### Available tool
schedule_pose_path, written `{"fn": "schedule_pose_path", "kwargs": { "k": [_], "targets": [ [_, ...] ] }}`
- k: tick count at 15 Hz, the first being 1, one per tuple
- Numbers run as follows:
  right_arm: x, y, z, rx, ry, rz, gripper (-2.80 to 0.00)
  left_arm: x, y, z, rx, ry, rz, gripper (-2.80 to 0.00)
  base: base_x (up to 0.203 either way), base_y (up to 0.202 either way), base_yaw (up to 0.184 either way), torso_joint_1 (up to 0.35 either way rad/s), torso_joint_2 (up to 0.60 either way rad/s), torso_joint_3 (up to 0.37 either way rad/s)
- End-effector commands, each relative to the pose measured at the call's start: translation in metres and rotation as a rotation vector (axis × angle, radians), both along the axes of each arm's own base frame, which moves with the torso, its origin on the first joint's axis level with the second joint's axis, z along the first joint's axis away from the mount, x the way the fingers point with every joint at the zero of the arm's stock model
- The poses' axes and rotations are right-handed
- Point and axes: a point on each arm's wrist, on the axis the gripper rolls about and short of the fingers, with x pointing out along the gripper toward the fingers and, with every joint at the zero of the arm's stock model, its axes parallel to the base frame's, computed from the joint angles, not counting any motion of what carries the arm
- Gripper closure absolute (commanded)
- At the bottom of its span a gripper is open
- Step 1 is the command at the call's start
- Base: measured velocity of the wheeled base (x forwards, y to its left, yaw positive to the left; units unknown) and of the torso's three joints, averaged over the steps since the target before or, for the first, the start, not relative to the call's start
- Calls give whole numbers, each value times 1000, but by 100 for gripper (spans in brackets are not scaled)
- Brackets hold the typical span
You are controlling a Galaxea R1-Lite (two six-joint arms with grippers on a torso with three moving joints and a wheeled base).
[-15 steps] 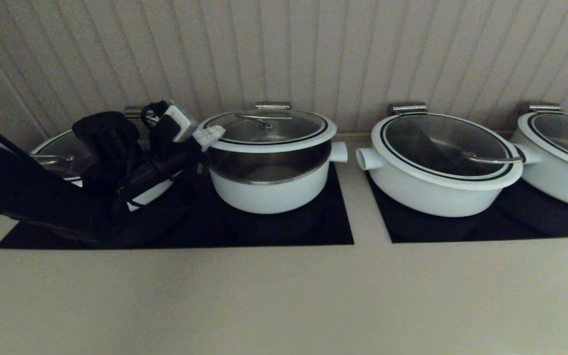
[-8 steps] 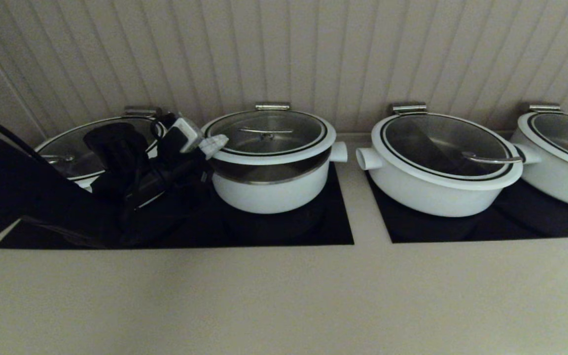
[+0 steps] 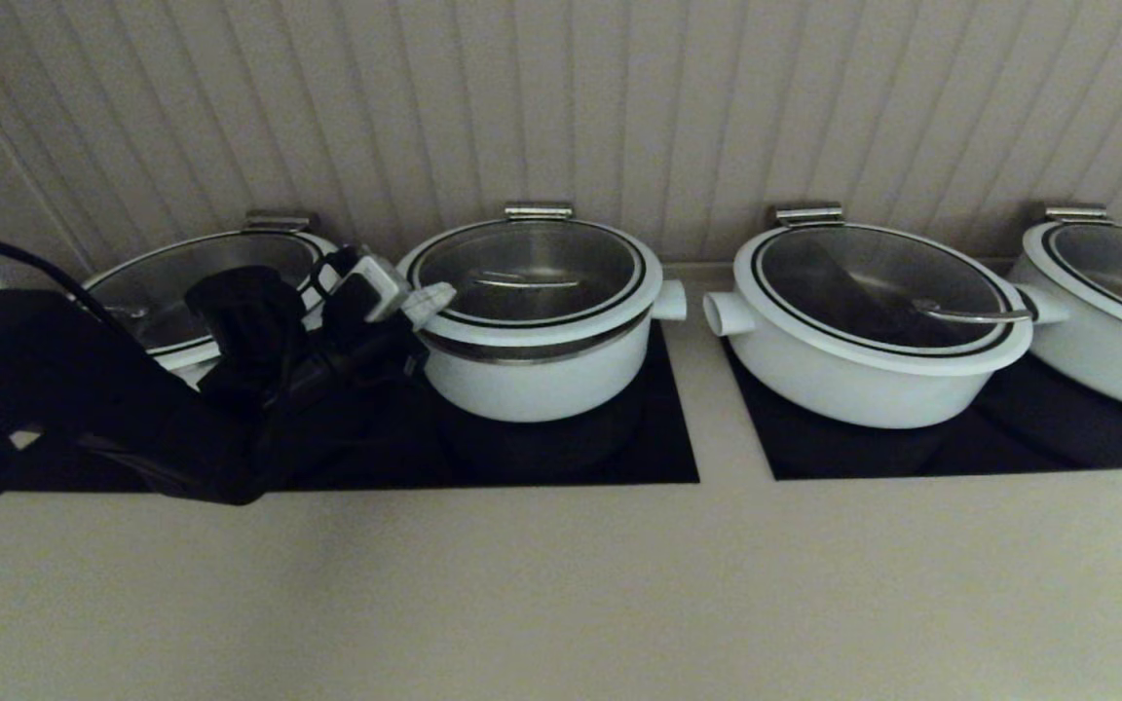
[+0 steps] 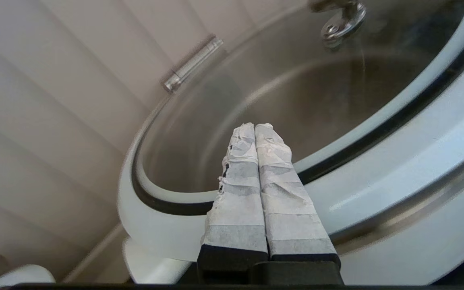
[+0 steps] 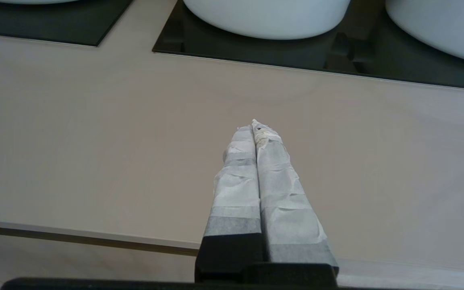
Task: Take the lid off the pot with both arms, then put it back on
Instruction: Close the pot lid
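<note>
Left gripper (image 4: 255,125) jaws pressed together, tips against the round white-rimmed glass lid (image 3: 534,265) over the deep white pot (image 3: 534,375); right gripper (image 5: 256,124) jaws likewise together above the bench's (image 5: 95,141) bare front edge.

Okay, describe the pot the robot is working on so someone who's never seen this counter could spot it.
Along the ribbed wall stand four white pots on black cooktops. The pot is second from the left, on the left cooktop, with the left hand at its lid's rim. It is much like the others in size and depth, and its lid too has a metal handle.
</note>
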Motion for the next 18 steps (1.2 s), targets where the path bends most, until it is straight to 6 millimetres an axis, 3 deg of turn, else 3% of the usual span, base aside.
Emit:
{"fn": "schedule_pose_path", "kwargs": {
  "k": [1,6,18],
  "targets": [
    [0,0,0,-1,0,1,0,5,-1,-14,4,8,-1,0,0,0,0,0,0,0],
    [0,0,0,-1,0,1,0,4,-1,-41,8,46,-1,0,0,0,0,0,0,0],
    [0,0,0,-1,1,1,0,-1,4,-50,13,85,8,0,0,0,0,0,0,0]
  ]
}}
